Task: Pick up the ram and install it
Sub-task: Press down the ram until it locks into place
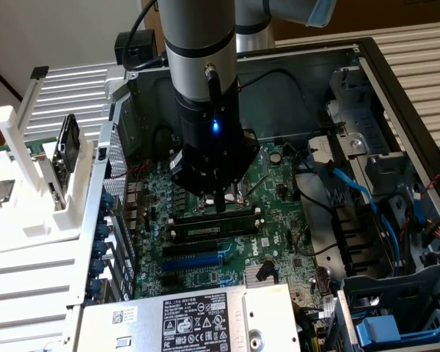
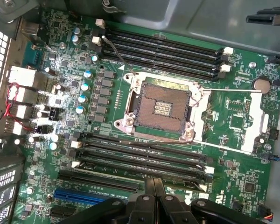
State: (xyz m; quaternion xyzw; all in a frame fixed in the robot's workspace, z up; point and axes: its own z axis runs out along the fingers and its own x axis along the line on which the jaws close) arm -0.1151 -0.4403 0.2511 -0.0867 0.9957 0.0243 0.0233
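My gripper (image 1: 218, 202) hangs low inside the open computer case, over the black memory slots (image 1: 209, 220) just below the empty CPU socket (image 2: 161, 108). In the wrist view its fingers (image 2: 147, 193) are pressed together with nothing visible between them. Their tips (image 2: 154, 183) reach the memory slot (image 2: 130, 169) farthest from the socket. I cannot tell whether the ram sits in the slot under the tips, as the arm hides that spot in the exterior view. A sliver of green board (image 1: 35, 150) shows on the white rack (image 1: 29, 220). It is too hidden to name.
A black-framed board (image 1: 64, 154) and a square silver chip (image 1: 0, 192) sit on the rack at the exterior view's left. Blue cables (image 1: 367, 198) and drive cages fill the case's right side. The power supply (image 1: 191, 319) lies along the front edge.
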